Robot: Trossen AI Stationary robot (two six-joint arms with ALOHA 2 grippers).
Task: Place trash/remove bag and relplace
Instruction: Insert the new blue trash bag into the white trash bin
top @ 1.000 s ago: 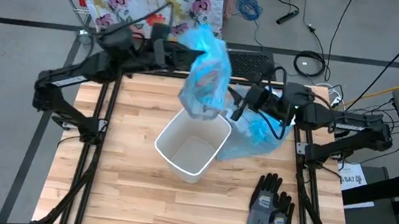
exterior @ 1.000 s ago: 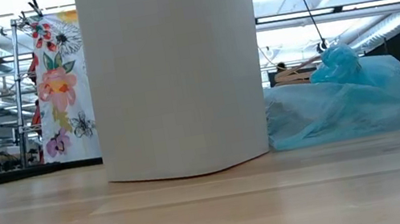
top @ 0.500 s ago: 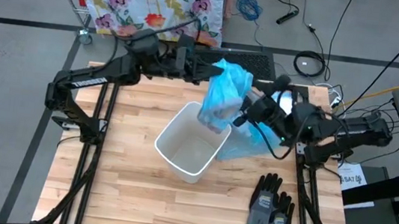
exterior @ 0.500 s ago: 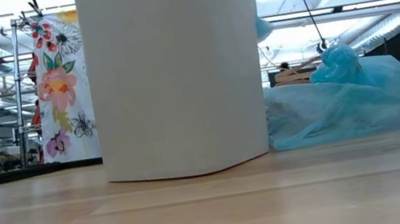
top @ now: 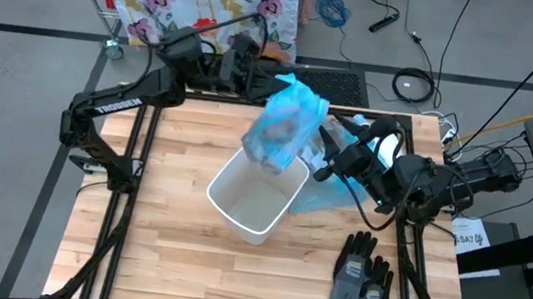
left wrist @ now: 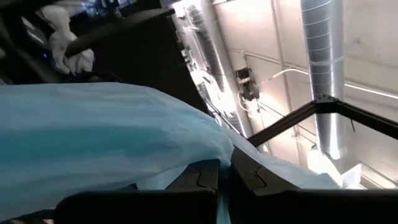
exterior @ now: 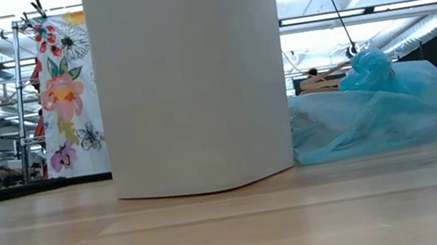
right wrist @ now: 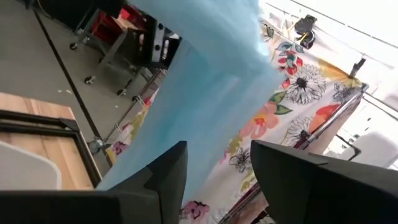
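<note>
An empty light-blue bag (top: 284,126) hangs in the air over the far rim of the white bin (top: 256,194), which stands on the wooden table and also shows as a white bin (exterior: 193,78) in the low view. My left gripper (top: 267,77) is shut on the bag's top. My right gripper (top: 328,141) stands open close to the bag's right side, with the blue film (right wrist: 205,81) ahead of its fingers. A filled, tied blue bag (exterior: 372,110) rests on the table right of the bin. The trash is in that bag. My left gripper pinches the bag's thin film near its top edge (left wrist: 224,158) between its two shut fingers, coming roughly level from the table's far left. The bag hangs slack below the fingers, clear of the table, its lower end (top: 266,155) over the bin's opening. My right gripper: I cannot tell whether it touches the bag.
A pair of grey-black gloves (top: 363,273) lies at the near right of the table. The filled bag (top: 343,183) crowds the space between the bin and my right arm. Bare wood lies left of and in front of the bin.
My left gripper has carried the hanging bag toward the table's right, rolling as it went; the bag now hangs lower over the bin's far rim. My right arm has drawn back a little toward the table's near right and turned its wrist, its fingers still open.
</note>
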